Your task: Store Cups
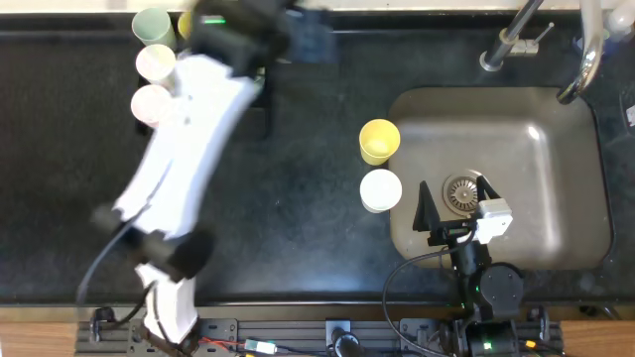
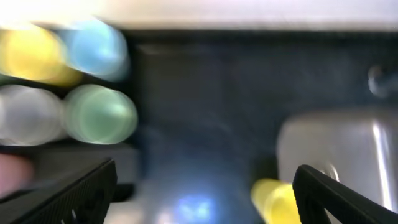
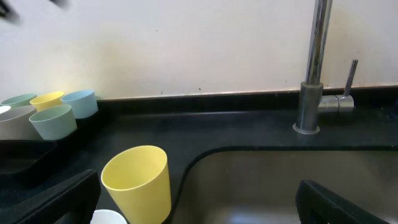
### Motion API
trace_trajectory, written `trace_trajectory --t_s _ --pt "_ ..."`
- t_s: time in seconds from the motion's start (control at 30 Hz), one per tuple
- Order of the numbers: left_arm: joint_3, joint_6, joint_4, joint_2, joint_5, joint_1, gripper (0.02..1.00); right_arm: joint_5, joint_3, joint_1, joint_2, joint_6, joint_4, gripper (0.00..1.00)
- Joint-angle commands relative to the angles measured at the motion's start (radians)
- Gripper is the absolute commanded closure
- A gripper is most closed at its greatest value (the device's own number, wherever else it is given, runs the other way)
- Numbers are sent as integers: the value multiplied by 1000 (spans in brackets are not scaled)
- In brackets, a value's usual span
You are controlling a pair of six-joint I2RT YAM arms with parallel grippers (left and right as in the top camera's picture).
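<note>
Yellow cup point(image 1: 379, 140), white cup point(image 1: 380, 189) upright together, pastel cups point(image 1: 155, 62) clustered apart

no readable text, labels, numbers or signs on any surface, cups plain

Right gripper's point(image 1: 454, 201) left: yellow cup point(image 1: 379, 140), white cup point(image 1: 380, 189), close together.
Right gripper ahead: sink point(image 1: 556, 198) open up to faucet point(image 1: 508, 45).
Left gripper's point(image 2: 205, 169) left: stored cups point(image 2: 99, 115).
Under left gripper: open counter point(image 2: 205, 112).

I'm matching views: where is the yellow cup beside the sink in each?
Top view: yellow cup at the sink's left rim.
Left wrist view: yellow cup beside the sink's corner.
Right wrist view: yellow cup beside the sink's rim.
Shared landmark: the sink.
</note>
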Motion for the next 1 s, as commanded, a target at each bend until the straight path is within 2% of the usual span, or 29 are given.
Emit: trace_trajectory --t_s 0.03,0.2,0.5,0.77,1.0 --pt "16 -98 -32 130 78 -106 86 7 -13 -5 -10 -3 5 3" --pt "16 -98 -60 212 177 -148 93 7 -13 -5 -10 -3 5 5" --pt "15 -99 -122 231 194 -159 93 7 -13 -5 -10 -3 5 5" --pt "-75 -159 -125 231 208 -171 91 7 -13 -5 -10 -3 5 3" --pt "-205 -177 26 231 202 -174 112 7 -13 -5 -10 -3 5 3"
